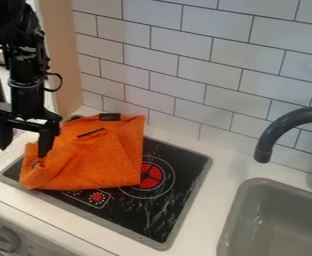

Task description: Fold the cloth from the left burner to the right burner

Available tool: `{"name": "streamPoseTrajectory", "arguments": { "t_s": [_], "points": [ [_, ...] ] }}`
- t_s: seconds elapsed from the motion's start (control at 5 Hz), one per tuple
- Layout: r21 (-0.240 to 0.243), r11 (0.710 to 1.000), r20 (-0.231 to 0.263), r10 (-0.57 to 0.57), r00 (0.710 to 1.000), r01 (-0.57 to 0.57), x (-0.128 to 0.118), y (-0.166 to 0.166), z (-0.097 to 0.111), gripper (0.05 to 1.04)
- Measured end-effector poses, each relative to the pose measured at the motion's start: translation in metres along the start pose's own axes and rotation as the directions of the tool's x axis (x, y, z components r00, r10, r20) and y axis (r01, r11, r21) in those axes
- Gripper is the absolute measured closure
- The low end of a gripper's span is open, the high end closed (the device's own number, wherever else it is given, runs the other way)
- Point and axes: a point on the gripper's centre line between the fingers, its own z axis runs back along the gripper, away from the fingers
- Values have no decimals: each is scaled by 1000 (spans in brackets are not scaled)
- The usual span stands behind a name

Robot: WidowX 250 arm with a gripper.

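Observation:
My gripper (25,139) hangs at the left over the cooktop's left edge, open, its two fingers apart and pointing down. Nothing is held between them. The orange cloth (105,160) lies rumpled over the left part of the black cooktop (159,215), with its right finger close to or in front of the cloth's left side; whether they touch I cannot tell. The cloth covers the left burner area. The red right burner (150,176) shows beside the cloth's right edge, partly overlapped by it. A black tag lies at the cloth's top edge.
A grey sink (285,220) is set into the counter at the right, under a dark curved faucet (269,140). The white tiled wall (205,75) rises behind the cooktop. A knob (4,239) is on the front panel at lower left.

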Motion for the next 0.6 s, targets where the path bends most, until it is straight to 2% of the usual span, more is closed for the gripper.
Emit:
{"name": "streamPoseTrajectory", "arguments": {
  "t_s": [0.4, 0.6],
  "points": [
    [5, 1000, 7, 14, 1000, -14, 5, -10, -6, 85],
    [15, 1000, -9, 23, 1000, -23, 6, -15, -16, 85]
  ]
}}
